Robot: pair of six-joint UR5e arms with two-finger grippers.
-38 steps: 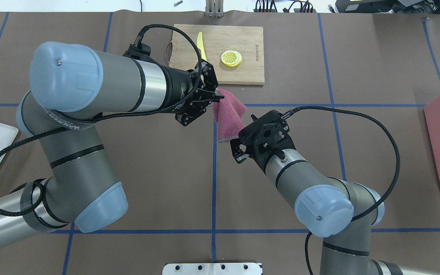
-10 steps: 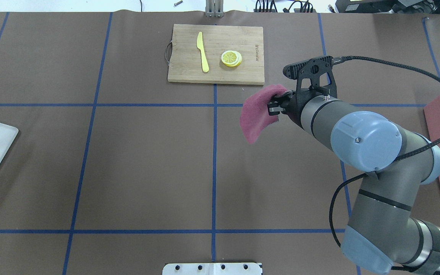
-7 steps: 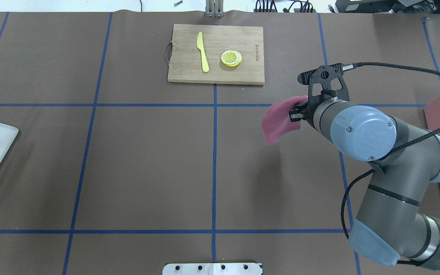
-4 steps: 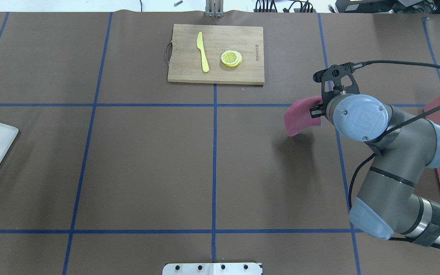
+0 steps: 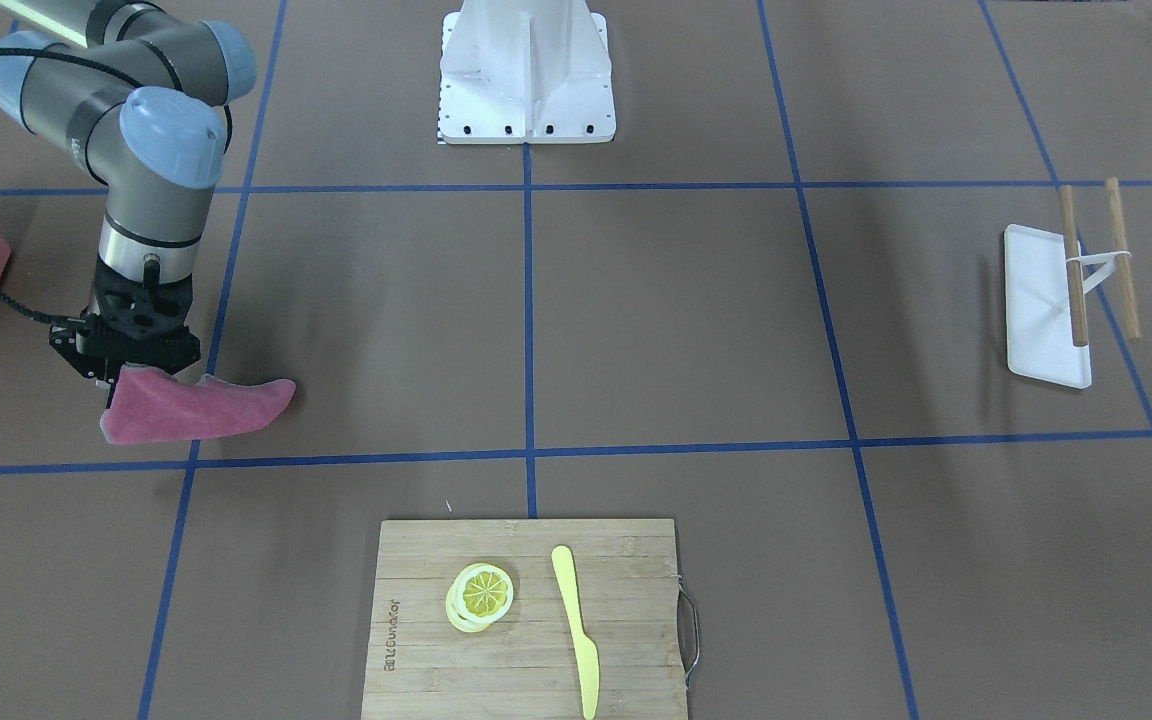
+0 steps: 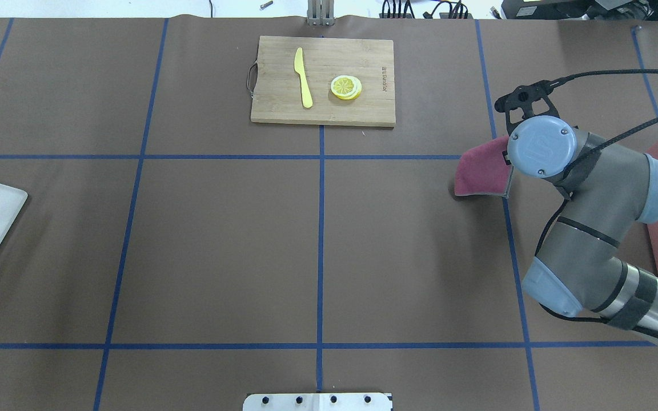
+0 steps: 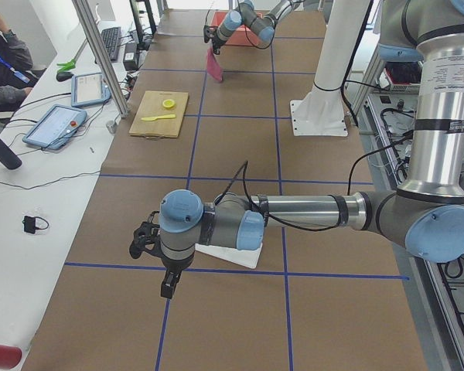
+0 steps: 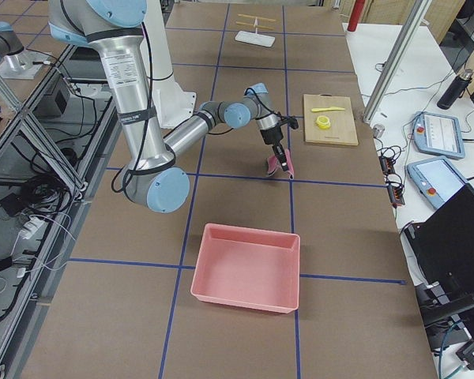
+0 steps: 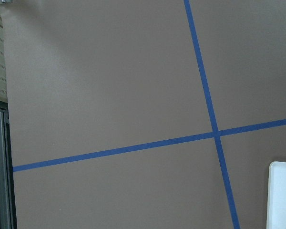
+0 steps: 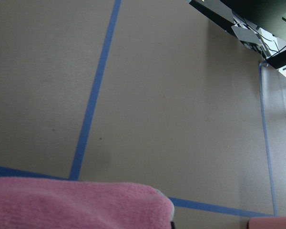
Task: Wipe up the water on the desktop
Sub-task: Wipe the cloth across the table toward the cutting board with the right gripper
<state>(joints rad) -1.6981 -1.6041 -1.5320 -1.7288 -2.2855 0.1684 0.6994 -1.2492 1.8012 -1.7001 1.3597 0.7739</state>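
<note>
Desk (image 6: pixel 220 240): brown, blue-taped, under everything; no wet patch discernible. Right claw (image 5: pixel 131 372) clamped on one edge of pink cloth (image 5: pixel 206 410), rest dangling low, not far from pink bin (image 8: pixel 249 268). Left claw (image 7: pixel 143 241) state: empty; whether open or closed, cannot tell. Risks: cloth bunching or slipping out under drag; missing the unseen water.
</note>
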